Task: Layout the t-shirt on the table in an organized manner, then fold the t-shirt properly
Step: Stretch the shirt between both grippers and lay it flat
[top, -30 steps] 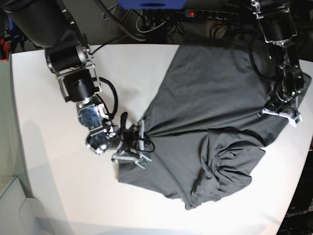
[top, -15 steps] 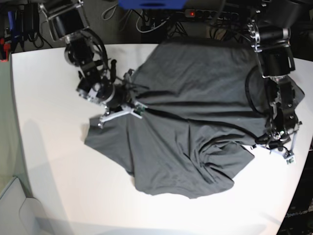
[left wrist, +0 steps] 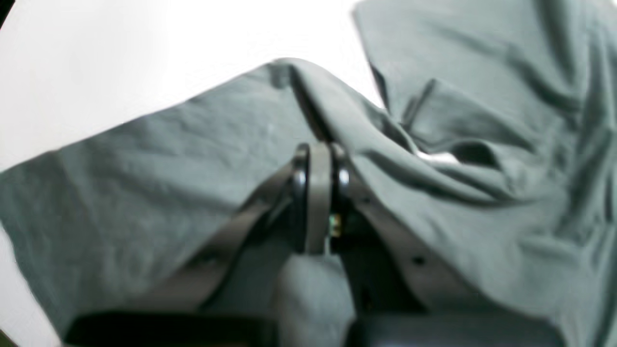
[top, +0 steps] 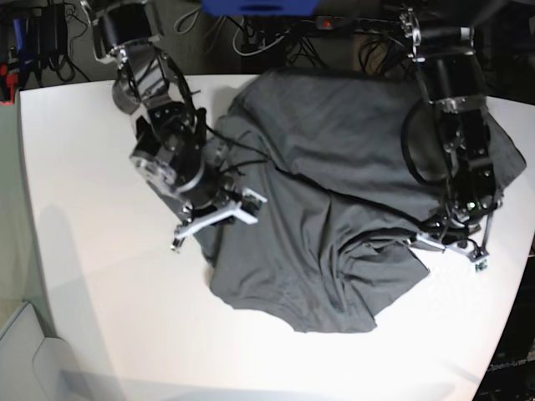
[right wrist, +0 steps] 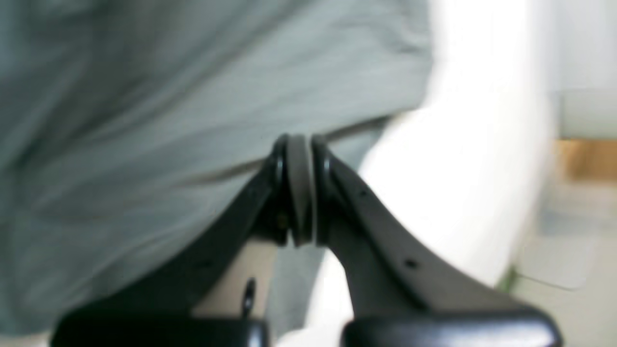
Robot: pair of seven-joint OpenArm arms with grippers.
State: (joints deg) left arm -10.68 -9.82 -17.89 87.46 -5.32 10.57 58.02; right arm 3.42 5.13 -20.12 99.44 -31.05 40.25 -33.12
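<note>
The large smooth white matte worktop (top: 100, 276) carries the whole job, and most of its near and left area is bare. On it lies the plain dark charcoal-grey short-sleeved cloth t-shirt (top: 334, 167), bunched toward the middle and right, with its far edge reaching the back rim. I judge the layout stage unfinished: the cloth is heaped in deep folds near its lower centre, ridges run across it, and neither the sleeves nor the neck can be made out as laid flat. No proper fold has begun.

My left hand (top: 451, 242), at the right of the base view, is closed tight on a pinch of the t-shirt's edge; its wrist view shows grey cloth clamped between the pads, with creases radiating from the grip. My right hand (top: 219, 215), at the left of the base view, is likewise closed on a hem of the same garment, near the cloth's left border with white worktop just beside it.

Remaining, in my assessment: spread the garment flat and square, smooth the central heap, then fold.
</note>
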